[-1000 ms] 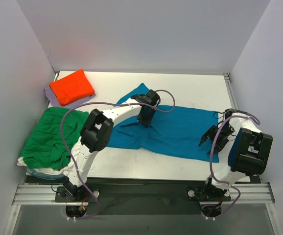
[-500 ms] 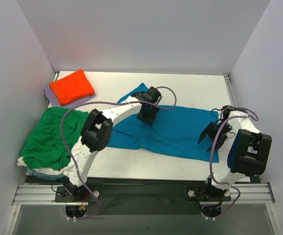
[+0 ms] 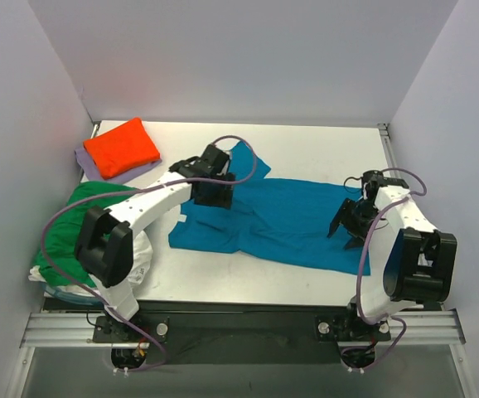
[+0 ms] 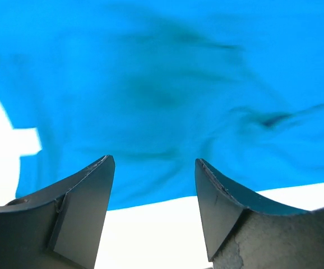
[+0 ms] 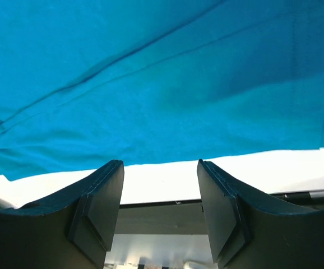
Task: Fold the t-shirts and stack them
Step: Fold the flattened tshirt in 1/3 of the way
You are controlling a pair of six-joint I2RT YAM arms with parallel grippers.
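The white table [image 3: 306, 149] carries a teal shirt [image 3: 289, 220] spread flat across its centre, reaching toward 3 o'clock. At 10 o'clock a lavender shirt [image 3: 90, 166] lies under a folded orange shirt [image 3: 122, 147]. At 8 o'clock a white shirt [image 3: 70, 285] lies beneath a heaped green shirt [image 3: 82, 228].

White table [image 3: 306, 149] sitting boxed in by pale walls [image 3: 248, 58] on three sides — metal rail [image 3: 61, 329] running along its near edge.

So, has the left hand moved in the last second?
Yes. The left hand slid left over the blue shirt, toward the orange shirt.
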